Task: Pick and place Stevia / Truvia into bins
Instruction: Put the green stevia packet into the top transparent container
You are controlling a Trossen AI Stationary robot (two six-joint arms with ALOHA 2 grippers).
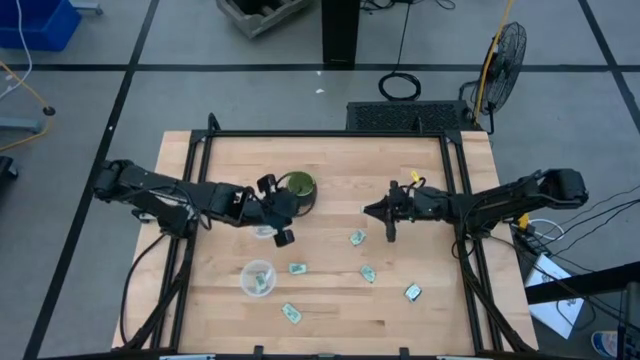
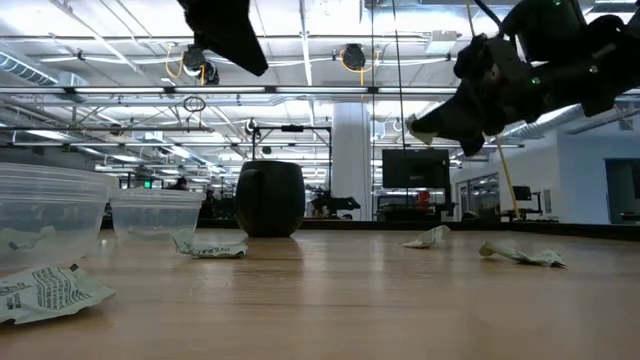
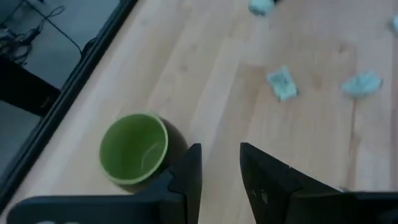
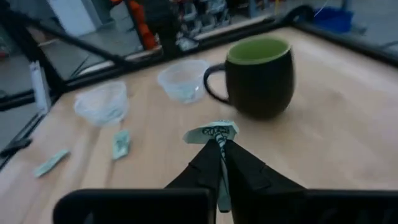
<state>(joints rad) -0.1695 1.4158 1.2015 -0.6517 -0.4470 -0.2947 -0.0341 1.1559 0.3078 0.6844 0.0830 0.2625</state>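
High view: two clear cups on the wooden desk [image 1: 330, 310]. Near-edge cup [image 1: 257, 277] has a pale green packet [image 1: 259, 285] lying inside. 2nd cup [image 1: 263, 230] sits just beside the dark green mug [image 1: 297, 190], mostly hidden under the left arm, contents can't tell from above. Mug [image 4: 258, 74] upright, light green inside; right wrist view doesn't show its bottom, handle points toward the nearer cup [image 4: 182, 81]. Farther cup [image 4: 101, 103] stands beside it, both upright, contents unclear here.

Low view: closest cup [image 2: 45, 215] shows crumpled paper at its bottom; cup behind [image 2: 155, 212] contents unclear.

Right gripper [image 1: 389, 232] hangs above the desk mid-right, fingers pressed together on one Stevia packet [image 4: 212, 133], pinched at the tips & held clear of the wood; also seen lifted in low view [image 2: 420, 128]. Left gripper [image 3: 219, 171] hovers near the mug, fingers slightly spread, holding nothing.

Loose packets flat on desk, well apart: one just below the right gripper [image 1: 357, 238], one right of the near cup [image 1: 297, 268], one center-right [image 1: 368, 274], one far right [image 1: 412, 292], one near the front edge [image 1: 291, 314].
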